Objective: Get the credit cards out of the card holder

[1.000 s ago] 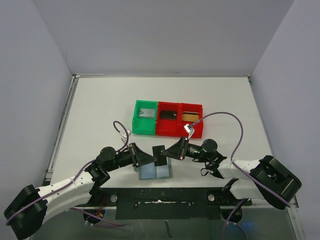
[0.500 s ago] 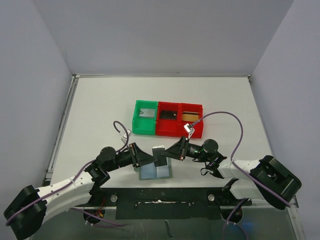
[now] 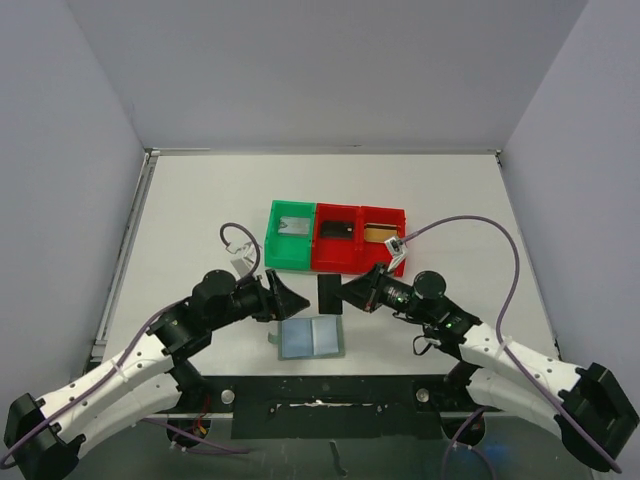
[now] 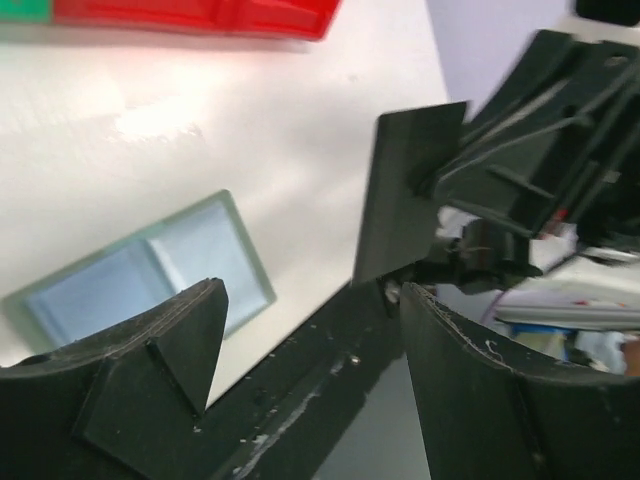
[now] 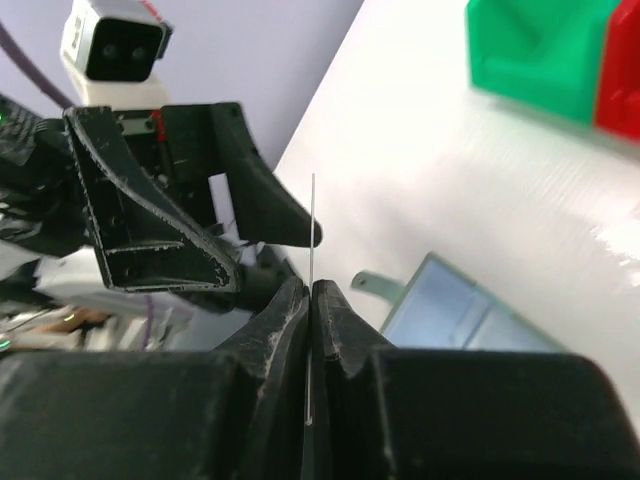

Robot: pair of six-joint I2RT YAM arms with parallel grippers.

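The pale blue-grey card holder (image 3: 312,338) lies open and flat on the table near the front edge, its strap tab to the left. Just above it my right gripper (image 3: 346,293) is shut on a dark credit card (image 3: 330,293), held upright off the table. In the right wrist view that credit card (image 5: 313,225) shows edge-on between my right gripper (image 5: 311,290) pads, with the holder (image 5: 470,315) below. My left gripper (image 3: 296,298) stands open and empty left of the card, clear of it. The left wrist view shows the card (image 4: 405,200) ahead of my open left gripper (image 4: 312,300) and the holder (image 4: 140,275) below.
A green bin (image 3: 290,250) and a two-part red bin (image 3: 362,258) stand in a row behind the holder. A gold-tan card (image 3: 378,233) lies in the right red compartment and a dark one (image 3: 338,229) in the middle one. The table's black front edge is close below the holder.
My left gripper opened and drew back to the left. My right gripper lifted the dark card up and away from the holder, which now lies uncovered.
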